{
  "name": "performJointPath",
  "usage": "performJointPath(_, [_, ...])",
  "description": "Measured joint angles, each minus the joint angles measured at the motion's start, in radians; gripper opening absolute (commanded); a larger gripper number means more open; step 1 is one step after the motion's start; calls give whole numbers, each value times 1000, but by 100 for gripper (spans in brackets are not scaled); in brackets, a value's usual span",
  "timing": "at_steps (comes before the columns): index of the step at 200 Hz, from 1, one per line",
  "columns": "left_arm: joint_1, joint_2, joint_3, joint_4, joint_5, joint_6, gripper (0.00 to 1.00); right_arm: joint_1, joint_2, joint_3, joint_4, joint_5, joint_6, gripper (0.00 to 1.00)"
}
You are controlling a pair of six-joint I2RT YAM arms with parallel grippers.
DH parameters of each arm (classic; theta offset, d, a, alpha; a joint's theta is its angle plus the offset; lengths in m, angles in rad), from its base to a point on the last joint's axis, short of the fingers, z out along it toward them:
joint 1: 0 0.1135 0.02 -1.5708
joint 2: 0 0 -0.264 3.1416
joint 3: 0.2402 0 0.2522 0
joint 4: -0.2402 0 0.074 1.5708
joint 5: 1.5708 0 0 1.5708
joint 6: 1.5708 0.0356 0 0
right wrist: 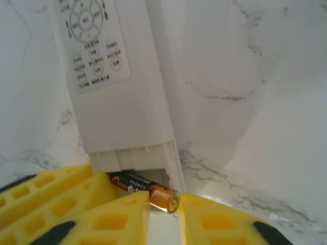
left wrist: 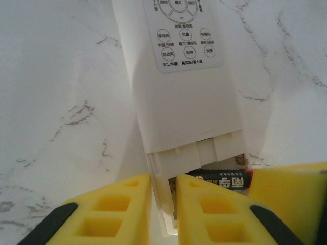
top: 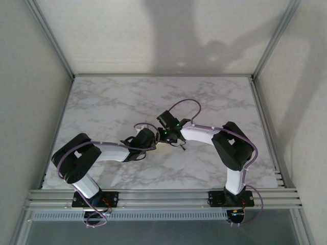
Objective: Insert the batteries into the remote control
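Plastic makes the slim white remote control (left wrist: 179, 112) light, stiff and slippery, so I hold its thin side wall. My left gripper (left wrist: 163, 186) is pinched on that wall, mid-table. The small black battery with a gold tip (right wrist: 145, 191) lies in the open slot. It rolls, so grab its middle. My right gripper (right wrist: 163, 206) sits at the tip, fingers (right wrist: 219, 224) slightly apart; I cannot tell if it grips. The right wrist view shows the gold tip; the left wrist view shows the battery's white print.
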Motion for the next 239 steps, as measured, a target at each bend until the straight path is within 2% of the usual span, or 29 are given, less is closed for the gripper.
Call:
performJointPath(103, [0,0,0,1,10,0,19,6,0,56,-81,60,-85,24])
performJointPath(239, [0,0,0,3,16,0,22,6,21,54,-66,41,-43,23])
